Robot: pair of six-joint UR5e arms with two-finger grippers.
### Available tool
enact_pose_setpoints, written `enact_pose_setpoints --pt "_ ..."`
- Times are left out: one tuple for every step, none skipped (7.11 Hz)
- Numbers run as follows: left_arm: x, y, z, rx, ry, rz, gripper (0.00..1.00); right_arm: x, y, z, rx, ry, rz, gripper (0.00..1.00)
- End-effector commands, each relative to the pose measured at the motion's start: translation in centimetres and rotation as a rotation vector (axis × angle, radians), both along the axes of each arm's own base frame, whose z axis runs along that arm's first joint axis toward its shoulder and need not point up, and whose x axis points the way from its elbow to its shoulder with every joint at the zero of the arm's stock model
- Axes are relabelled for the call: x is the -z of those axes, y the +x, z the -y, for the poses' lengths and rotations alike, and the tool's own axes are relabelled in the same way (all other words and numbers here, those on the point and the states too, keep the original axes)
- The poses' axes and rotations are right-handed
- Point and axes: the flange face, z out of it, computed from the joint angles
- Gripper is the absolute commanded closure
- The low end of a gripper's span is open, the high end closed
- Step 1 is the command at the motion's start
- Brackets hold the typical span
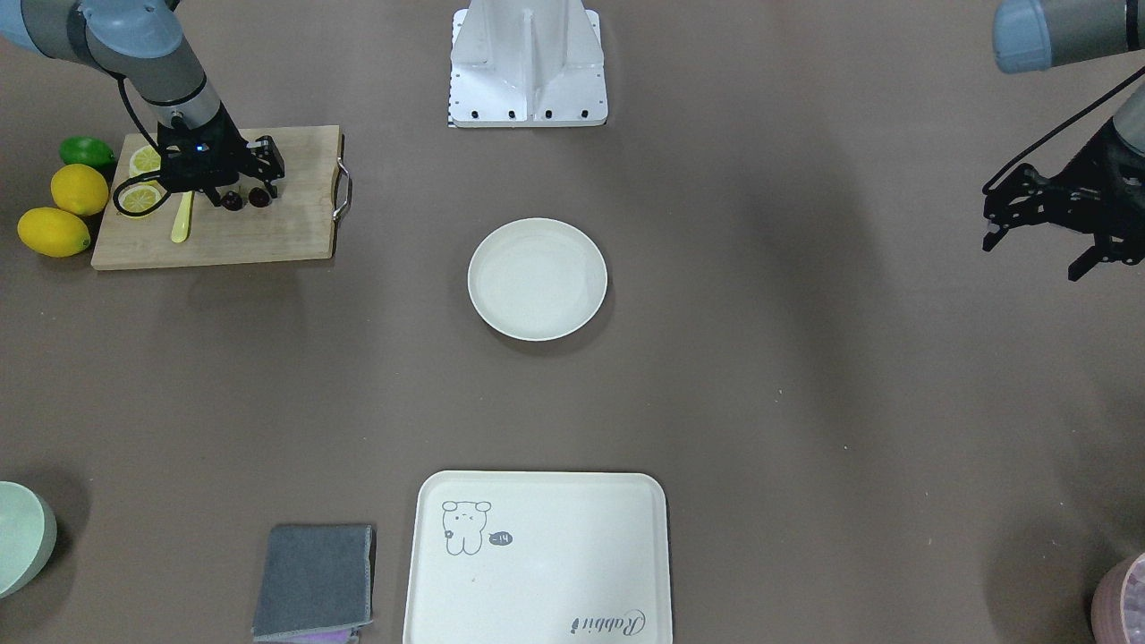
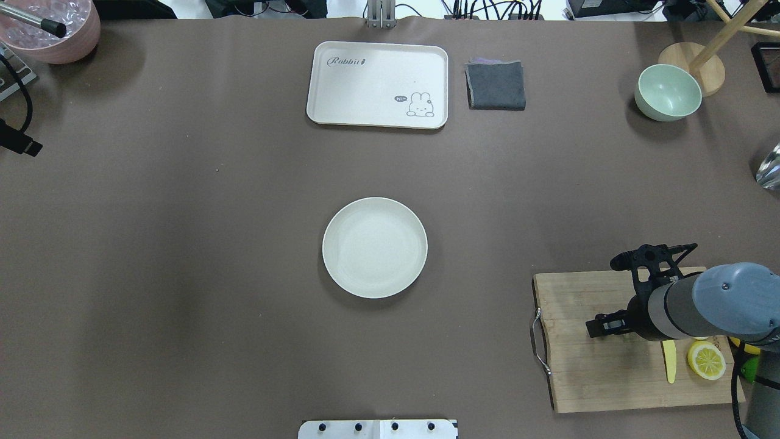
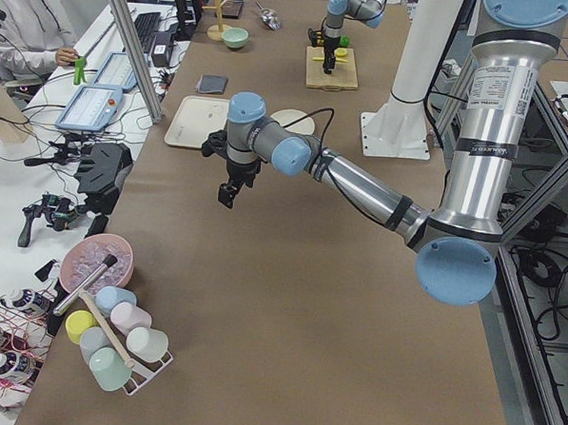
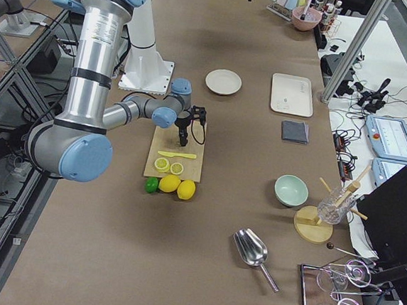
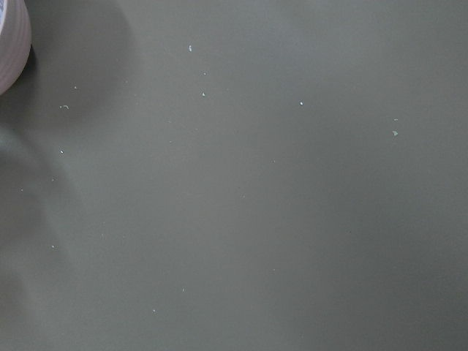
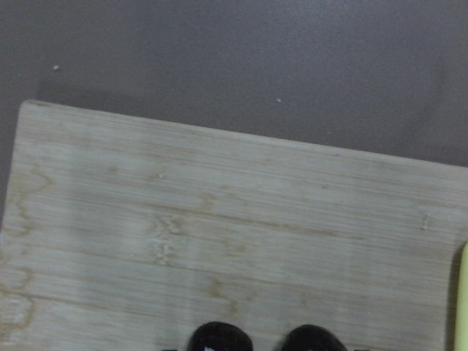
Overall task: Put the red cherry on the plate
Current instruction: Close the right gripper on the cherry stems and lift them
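The right tool (image 1: 240, 183) is down with its jaws spread at the red cherry (image 1: 258, 197), which is lying on the cutting board (image 1: 286, 228) on the robot's right. The step in hand looks like the grasp. Next comes closing, then carrying left to the plate (image 1: 537, 279). The stem is too fine to make out, and in the overhead view the arm is hiding the fruit.

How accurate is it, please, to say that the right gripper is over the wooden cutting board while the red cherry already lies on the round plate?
Not quite. The right gripper is over the cutting board, but the red cherry lies on that board by the gripper, not on the plate, which holds nothing. The exterior front-facing view shows this.
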Motion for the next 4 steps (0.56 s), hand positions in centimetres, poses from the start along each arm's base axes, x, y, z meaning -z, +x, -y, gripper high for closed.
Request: enact_pose_setpoints --pt "0.0 0.0 0.0 -0.001 0.001 0.000 0.02 0.1 0.0 0.0 0.000 0.001 0.002 0.61" --pt "0.0 0.0 0.0 -0.001 0.001 0.000 0.02 0.3 0.0 0.0 0.001 0.002 0.005 0.80" --pt "0.0 0.1 0.0 -0.002 0.000 -0.001 0.02 0.4 0.1 0.0 -0.001 0.003 0.008 0.84" --pt "-0.1 0.1 0.0 -0.001 -0.002 0.001 0.02 1.4 0.4 0.1 -0.002 0.006 0.027 0.84"
